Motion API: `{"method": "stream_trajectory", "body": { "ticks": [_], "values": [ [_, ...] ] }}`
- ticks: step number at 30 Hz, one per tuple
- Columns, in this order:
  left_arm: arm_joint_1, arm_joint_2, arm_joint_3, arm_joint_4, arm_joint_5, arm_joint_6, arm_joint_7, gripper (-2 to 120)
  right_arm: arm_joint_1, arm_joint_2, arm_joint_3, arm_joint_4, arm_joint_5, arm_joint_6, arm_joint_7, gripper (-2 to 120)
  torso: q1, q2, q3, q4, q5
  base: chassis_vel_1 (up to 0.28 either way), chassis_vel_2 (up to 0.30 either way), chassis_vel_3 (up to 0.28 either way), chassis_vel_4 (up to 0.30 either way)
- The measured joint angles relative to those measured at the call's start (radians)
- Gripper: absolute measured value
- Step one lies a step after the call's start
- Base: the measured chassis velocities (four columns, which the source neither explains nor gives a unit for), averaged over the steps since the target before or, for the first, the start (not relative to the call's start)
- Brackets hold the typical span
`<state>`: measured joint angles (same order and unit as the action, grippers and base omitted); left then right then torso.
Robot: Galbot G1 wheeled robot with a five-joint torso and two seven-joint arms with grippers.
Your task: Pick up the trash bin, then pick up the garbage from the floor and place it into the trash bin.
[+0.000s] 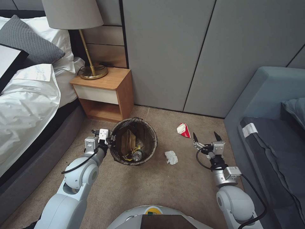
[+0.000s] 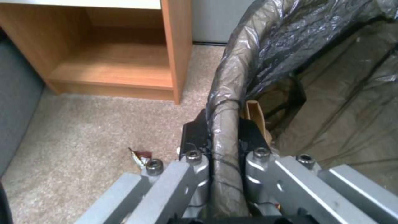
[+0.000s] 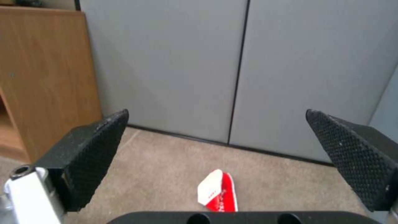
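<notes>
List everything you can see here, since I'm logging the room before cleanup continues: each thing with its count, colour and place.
trash bin: one, dark bag liner, carpet by the nightstand; holds a tan paper bag, yellow wrapper and a bottle
packet: one, red-and-white, carpet near the wall
tissue: one, white, carpet right of the bin
small wrapper: one, red, carpet beside the bin
nightstand: one, wood, beside the bed
lamp: one, brass stand, grey shade, on the nightstand
bed: one, white linen, left
sofa: one, blue-grey, right
left gripper: shut on the bin's rim
right gripper: open, above the carpet near the packet

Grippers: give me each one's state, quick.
Left gripper: shut on the trash bin rim.
Right gripper: open, holding nothing, above the carpet.
</notes>
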<state>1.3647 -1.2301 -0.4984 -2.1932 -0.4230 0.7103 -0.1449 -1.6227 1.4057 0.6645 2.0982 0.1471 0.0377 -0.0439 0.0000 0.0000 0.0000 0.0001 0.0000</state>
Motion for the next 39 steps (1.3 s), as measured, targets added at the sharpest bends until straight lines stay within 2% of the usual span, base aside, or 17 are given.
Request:
{"method": "stream_trajectory", "body": {
  "ticks": [6,8,13,22,29,39],
  "values": [
    [-0.002,0.002,0.003,0.0,0.001,-0.003,0.0,5,0.036,-0.025,-0.022,-0.041,0.04,-0.085,0.0,100,0.0,0.0,0.0,-0.0004,0.0,0.0,0.0,0.0,0.0],
    [-0.002,0.004,0.003,-0.002,0.001,-0.004,0.0,5,0.072,-0.043,-0.04,-0.091,0.06,-0.132,0.001,100,0.0,0.0,0.0,-0.0003,0.0,0.0,0.0,0.0,0.0],
    [0.0,0.004,0.005,-0.007,0.001,-0.004,-0.001,5,0.122,-0.06,-0.069,-0.187,0.05,-0.153,-0.005,100,0.0,0.0,0.0,0.0,0.0002,0.0,0.0,0.0,0.0],
    [0.003,0.006,0.007,-0.025,0.0,-0.004,-0.003,5,0.202,-0.079,-0.162,-0.361,0.111,-0.254,-0.008,100,0.0,0.0,0.0,-0.0002,-0.0001,0.0,0.0,0.0,0.0],
    [0.005,0.005,0.011,-0.037,-0.002,-0.003,-0.005,5,0.268,-0.071,-0.228,-0.502,0.104,-0.276,-0.023,100,0.0,0.0,0.0,-0.0002,0.0,0.0,0.0,0.0,0.0],
    [0.01,0.006,0.011,-0.045,-0.004,-0.002,-0.006,5,0.369,-0.043,-0.27,-0.687,0.068,-0.262,-0.02,100,0.0,0.0,0.0,-0.0001,-0.0001,0.0,0.0,0.0,0.0]
  ]
}}
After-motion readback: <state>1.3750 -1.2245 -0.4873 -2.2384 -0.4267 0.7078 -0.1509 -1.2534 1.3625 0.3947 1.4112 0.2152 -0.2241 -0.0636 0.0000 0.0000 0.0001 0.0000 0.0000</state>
